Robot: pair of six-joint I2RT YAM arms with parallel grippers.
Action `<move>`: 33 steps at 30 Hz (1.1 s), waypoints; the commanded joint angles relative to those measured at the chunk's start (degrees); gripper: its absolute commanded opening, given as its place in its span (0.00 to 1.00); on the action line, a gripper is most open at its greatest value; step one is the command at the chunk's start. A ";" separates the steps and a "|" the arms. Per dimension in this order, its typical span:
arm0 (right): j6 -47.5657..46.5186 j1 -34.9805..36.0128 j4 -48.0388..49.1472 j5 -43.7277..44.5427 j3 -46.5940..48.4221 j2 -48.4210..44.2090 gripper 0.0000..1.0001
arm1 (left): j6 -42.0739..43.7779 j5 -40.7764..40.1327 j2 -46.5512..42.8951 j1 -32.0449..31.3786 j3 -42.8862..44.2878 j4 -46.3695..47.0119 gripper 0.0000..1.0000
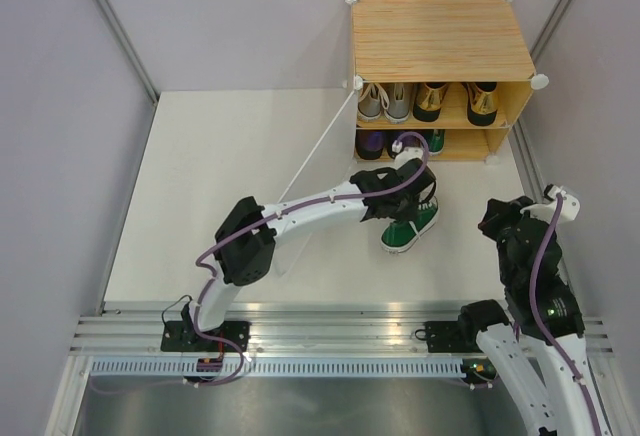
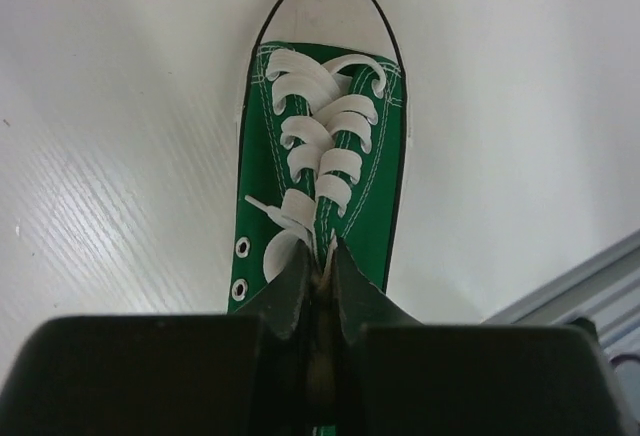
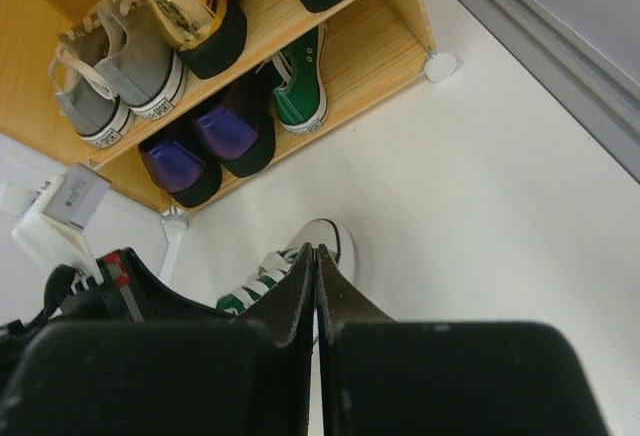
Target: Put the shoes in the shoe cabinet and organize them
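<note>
A green sneaker with white laces sits on the white table in front of the shoe cabinet, toe toward the cabinet. My left gripper is shut on the tongue of this sneaker, the fingertips pinching it at the top of the lacing. The cabinet's upper shelf holds grey sneakers and gold shoes. On the lower shelf are purple shoes and another green sneaker. My right gripper hangs to the right of the held sneaker, shut and empty.
The cabinet's clear door panel stands open, swung out toward the left arm. Grey walls close in on both sides. A metal rail runs along the table's near edge.
</note>
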 commanded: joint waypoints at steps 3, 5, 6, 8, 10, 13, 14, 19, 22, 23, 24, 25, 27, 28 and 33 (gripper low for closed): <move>-0.13 0.17 2.20 -0.99 -2.83 -0.38 0.01 | -12.95 -4.05 -2.55 2.05 -2.86 10.67 0.02; 0.05 0.17 2.29 -1.43 -3.27 -0.29 0.01 | -12.34 -3.10 -2.82 1.87 -4.18 11.55 0.24; 0.40 0.17 2.20 -1.70 -3.62 -0.29 0.01 | -10.77 -2.31 -2.73 1.78 -4.44 12.51 0.36; 0.75 0.08 2.29 -1.79 -3.89 -0.29 0.01 | -9.27 1.29 -2.29 1.70 -4.80 12.61 0.53; 1.81 0.17 2.46 -2.31 -4.33 -0.38 0.04 | -7.25 4.10 -2.29 1.61 -5.84 12.52 0.58; 3.12 0.17 3.08 -3.63 -5.12 0.06 0.07 | -4.00 5.96 -4.21 1.35 -7.16 12.35 0.61; 3.39 0.17 3.16 -4.07 -5.29 0.14 0.08 | -3.12 6.22 -5.09 1.34 -7.60 12.35 0.62; 3.57 0.25 3.95 -9.07 -6.79 1.20 0.18 | 5.58 3.52 -16.16 1.34 -8.32 9.81 0.62; 4.36 0.17 5.36 -13.03 -8.89 2.25 0.27 | 12.08 -2.27 -25.10 1.34 -7.70 8.48 0.62; 5.05 0.17 6.67 -15.65 -10.38 2.78 0.33 | 15.75 -4.04 -27.14 1.43 -7.52 7.87 0.62; 5.32 0.17 7.46 -17.24 -11.09 3.04 0.37 | 17.96 -5.80 -28.99 1.43 -7.52 7.52 0.62; 5.67 0.17 8.52 -19.00 -11.97 3.92 0.44 | 19.99 -10.43 -32.66 1.43 -7.43 6.99 0.62; 6.81 0.08 13.08 -24.52 -14.86 5.06 0.49 | 25.42 -18.59 -35.50 1.61 -7.69 4.97 0.63; 7.17 0.17 14.75 -25.42 -15.75 7.16 0.53 | 27.02 -21.08 -36.73 1.87 -8.13 4.44 0.64; 5.51 2.44 22.41 -31.15 -16.46 19.37 0.63 | 31.35 -23.06 -46.31 10.29 -17.16 2.07 0.76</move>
